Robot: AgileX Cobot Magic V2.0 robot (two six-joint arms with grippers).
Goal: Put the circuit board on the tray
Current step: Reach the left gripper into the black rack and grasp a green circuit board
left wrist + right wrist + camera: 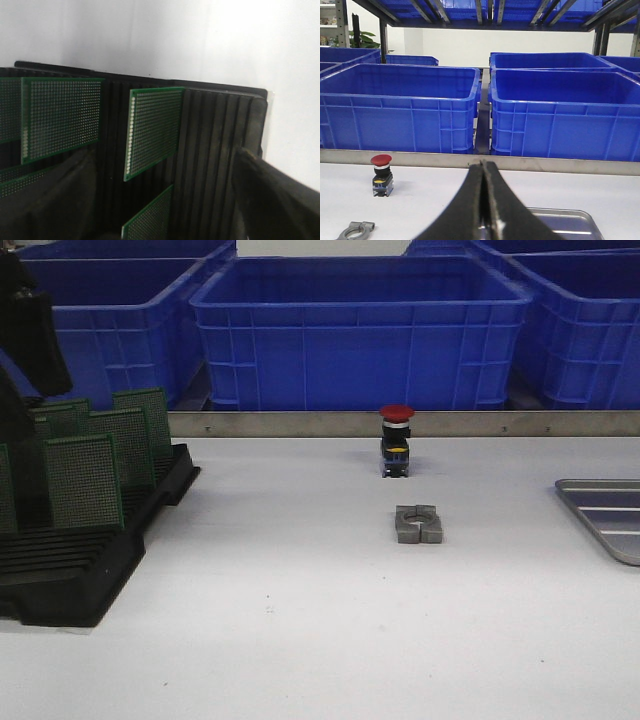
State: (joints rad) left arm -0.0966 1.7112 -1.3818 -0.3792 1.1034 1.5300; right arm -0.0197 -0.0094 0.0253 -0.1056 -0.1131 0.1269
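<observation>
Several green perforated circuit boards [84,480] stand upright in a black slotted rack [90,570] at the table's left. In the left wrist view my left gripper [162,152] hovers open over the rack. Its dark fingers [272,192] spread wide to either side of one circuit board [152,130], without touching it. In the front view only the dark left arm [28,335] shows, above the rack. The silver ridged tray [608,515] lies at the right edge, bare where visible. My right gripper [484,172] is shut on nothing, raised well above the table, short of the tray.
A red-capped push button [396,440] and a grey metal clamp [418,523] sit mid-table. A metal rail [400,423] runs along the table's back edge, with big blue bins [360,330] behind it.
</observation>
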